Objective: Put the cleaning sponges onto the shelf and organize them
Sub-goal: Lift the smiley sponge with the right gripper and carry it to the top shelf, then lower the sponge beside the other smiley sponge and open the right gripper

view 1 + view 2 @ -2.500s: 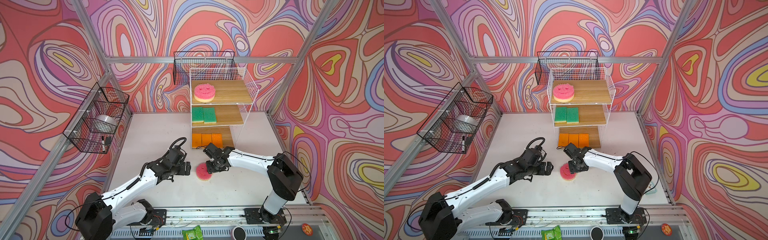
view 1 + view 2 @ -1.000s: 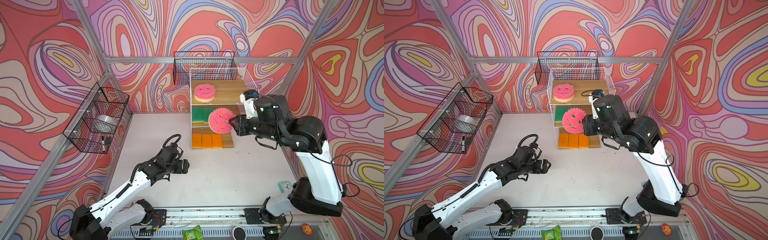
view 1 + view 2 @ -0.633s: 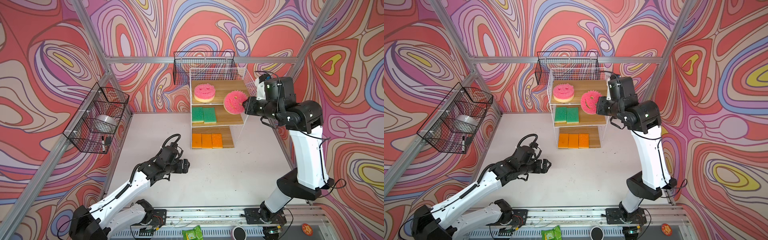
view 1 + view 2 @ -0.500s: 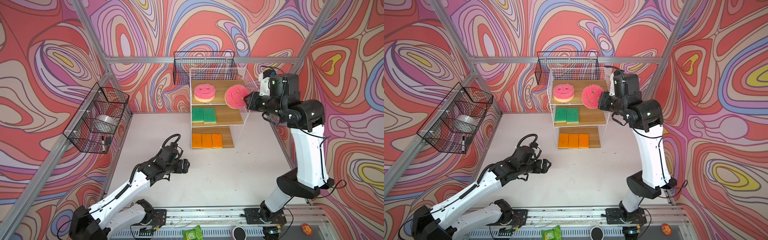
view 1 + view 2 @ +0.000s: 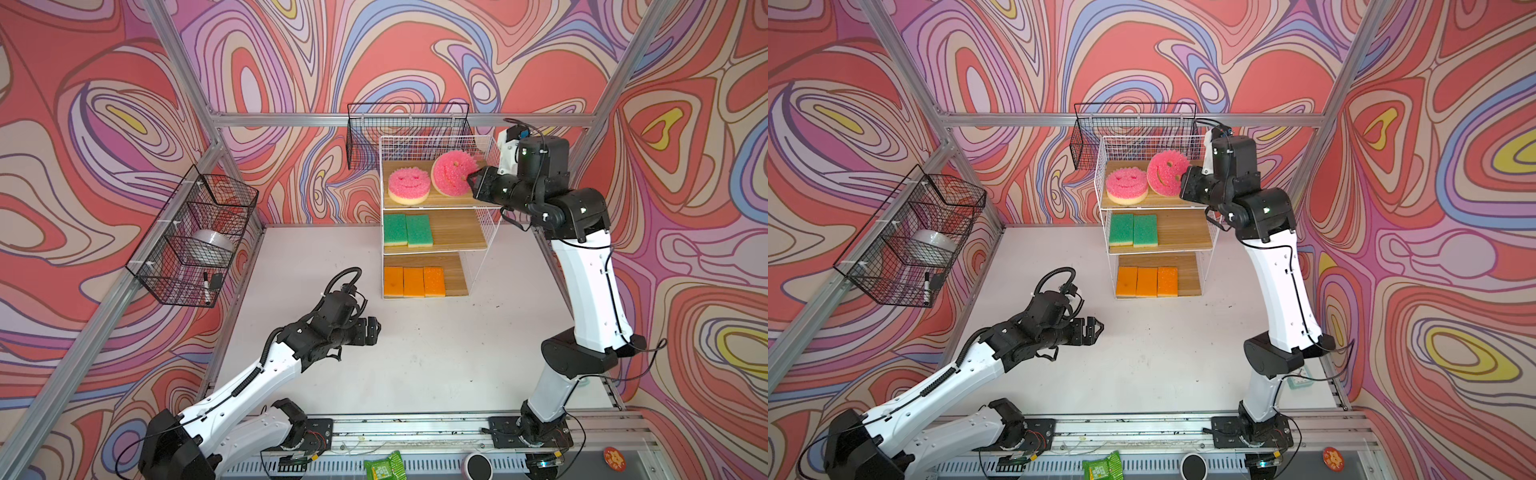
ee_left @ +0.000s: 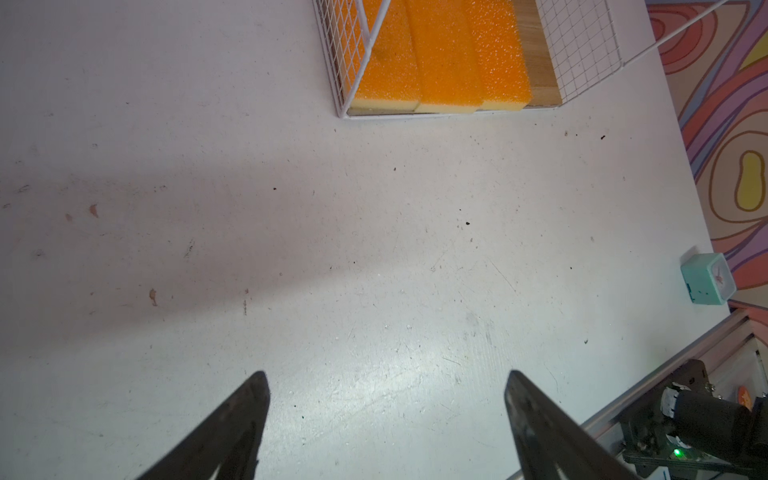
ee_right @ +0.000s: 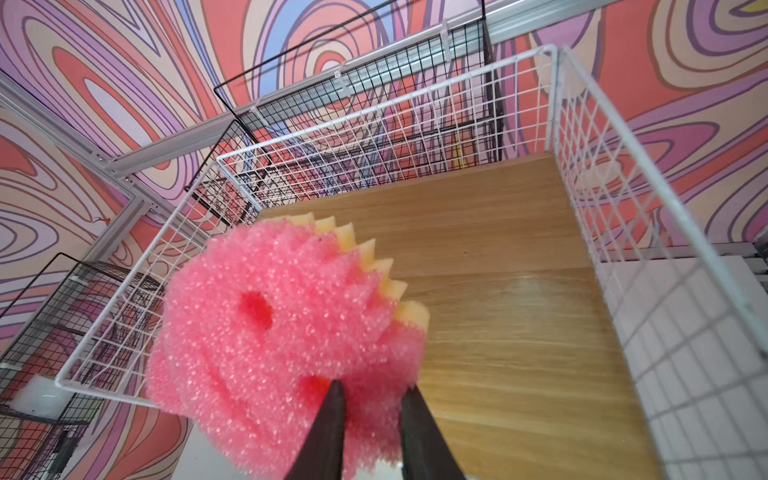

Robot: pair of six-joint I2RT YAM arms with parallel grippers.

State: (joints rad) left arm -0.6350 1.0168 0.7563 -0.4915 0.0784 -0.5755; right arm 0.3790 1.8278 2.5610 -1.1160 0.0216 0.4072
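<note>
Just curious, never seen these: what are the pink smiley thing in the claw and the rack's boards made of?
Smiley sponge: seemingly coarse pink foam, glistening pores, over smoother yellow foam. Shelf boards: light wood or wood-look laminate, smooth; grain streaks show.

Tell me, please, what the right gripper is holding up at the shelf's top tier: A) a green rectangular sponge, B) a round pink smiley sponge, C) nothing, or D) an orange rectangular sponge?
B: the right gripper is shut on the round pink smiley sponge, held on edge over the shelf top board beside the other smiley sponge.
</note>
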